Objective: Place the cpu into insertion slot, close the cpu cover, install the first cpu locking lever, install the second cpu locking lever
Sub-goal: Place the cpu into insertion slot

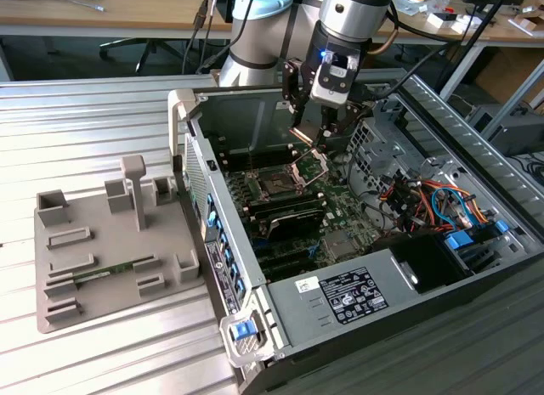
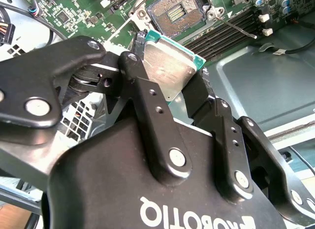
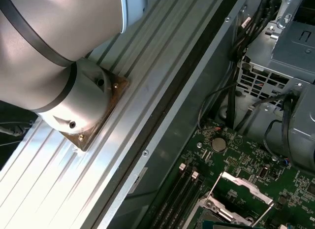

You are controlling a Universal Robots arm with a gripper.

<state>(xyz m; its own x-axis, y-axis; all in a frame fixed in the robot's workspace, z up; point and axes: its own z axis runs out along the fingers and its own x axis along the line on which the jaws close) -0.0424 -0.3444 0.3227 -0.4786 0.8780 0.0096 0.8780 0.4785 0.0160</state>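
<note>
None of your four steps is done: the end effector [image 2: 170,79] clamps the cpu [image 2: 172,56] (cpu cover [image 1: 311,164] raised); the insertion slot [image 1: 276,184] sits empty, mid-frame in the exterior view.

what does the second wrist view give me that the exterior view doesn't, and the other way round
Second wrist view: the cpu clamped in the tool, silvery top plain, and the insertion slot's contact grid. Exterior view: the whole open case and the grey fixture tray on the exterior view's left. Both: the tool over the green motherboard, slot uncovered.
</note>
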